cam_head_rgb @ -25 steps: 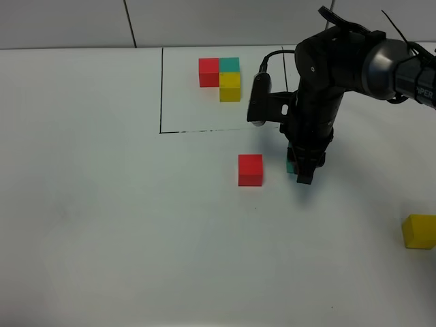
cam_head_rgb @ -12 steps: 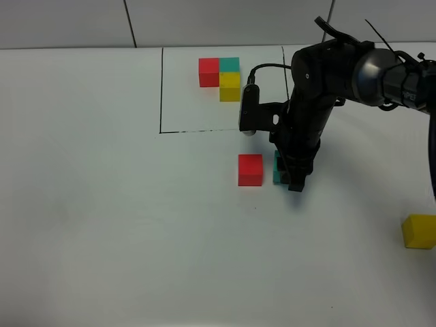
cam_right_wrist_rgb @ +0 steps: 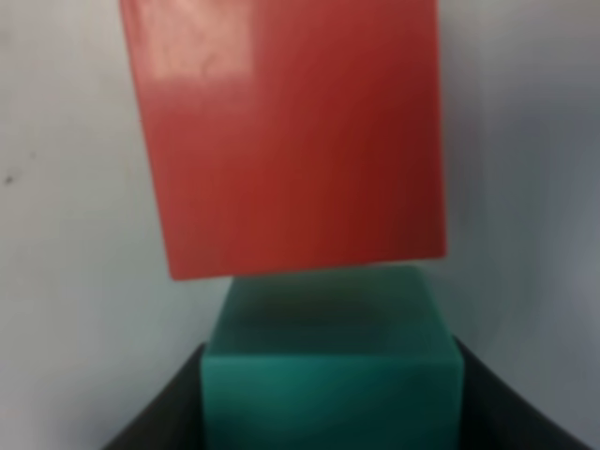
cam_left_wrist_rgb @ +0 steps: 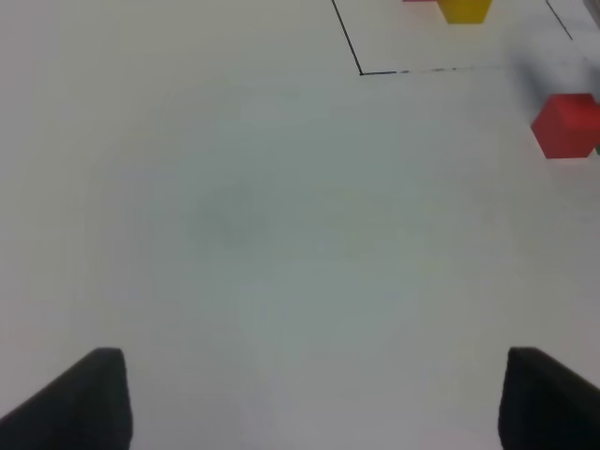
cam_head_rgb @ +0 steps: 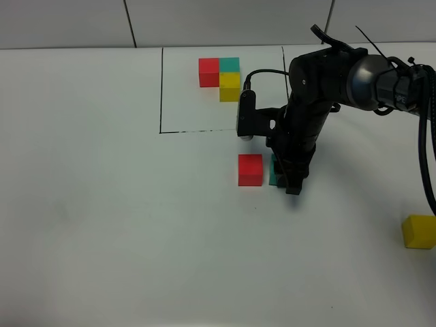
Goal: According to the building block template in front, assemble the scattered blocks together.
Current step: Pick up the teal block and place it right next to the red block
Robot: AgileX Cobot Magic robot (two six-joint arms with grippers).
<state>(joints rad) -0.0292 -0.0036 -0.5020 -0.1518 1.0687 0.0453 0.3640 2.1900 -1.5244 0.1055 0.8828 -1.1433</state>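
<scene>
Template cluster (cam_head_rgb: pixel 222 76) at back of surface (cam_head_rgb: pixel 102 204), inside drawn rectangle (cam_head_rgb: pixel 161 88). In front of rectangle: first loose cube (cam_head_rgb: pixel 250 169); second loose cube (cam_head_rgb: pixel 274 173) just right of it, within right hand (cam_head_rgb: pixel 289 181). Third loose cube (cam_head_rgb: pixel 418 231) far right, well apart.

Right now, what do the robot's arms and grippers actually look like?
Only the right arm is in view: glossy black, with rounded joints, a grey section and thin black cables looping along it. A small black-and-silver camera box sits by its wrist. The right gripper is black too. Of the left gripper, only two dark, blunt fingertips show.
</scene>
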